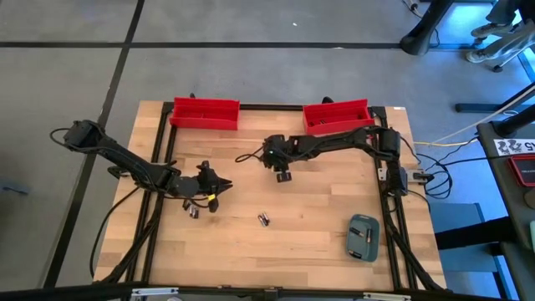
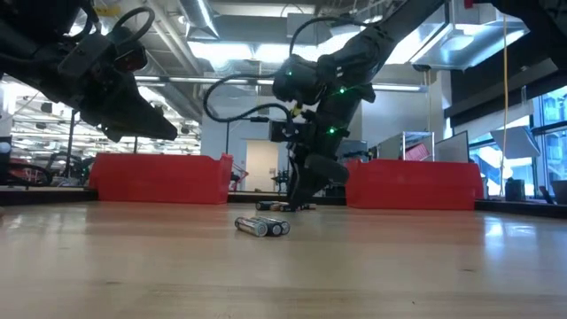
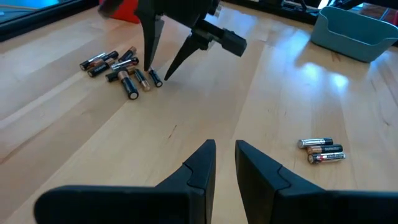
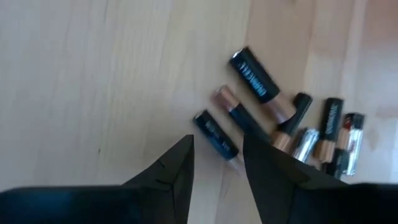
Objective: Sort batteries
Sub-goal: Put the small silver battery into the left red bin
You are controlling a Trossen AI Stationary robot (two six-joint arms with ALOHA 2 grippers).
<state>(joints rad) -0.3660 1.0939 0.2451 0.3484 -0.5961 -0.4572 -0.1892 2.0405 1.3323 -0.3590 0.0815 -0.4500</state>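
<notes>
A loose pile of small batteries (image 3: 118, 65) lies on the wooden table toward its far middle. My right gripper (image 1: 282, 173) points steeply down at the pile's edge, open. Its fingers stand on either side of one dark battery (image 4: 214, 134) that lies flat and slantwise to them. Three more batteries (image 3: 320, 150) lie side by side near the table's middle (image 1: 263, 219). My left gripper (image 3: 225, 155) hovers at the table's left, narrowly open with nothing between its fingers. My right gripper comes at the dark battery (image 3: 154, 78) from above, slanting down, one fingertip on each side of it. The battery lies flat on the table. Whether a fingertip (image 4: 258, 155) touches the battery's near end I cannot tell.
Two red bins (image 1: 205, 113) (image 1: 336, 115) stand along the far edge. A grey-blue case (image 1: 363, 237) lies at the near right. A few small dark pieces (image 1: 192, 211) lie on the table by my left gripper. Bare wood spreads across the near half.
</notes>
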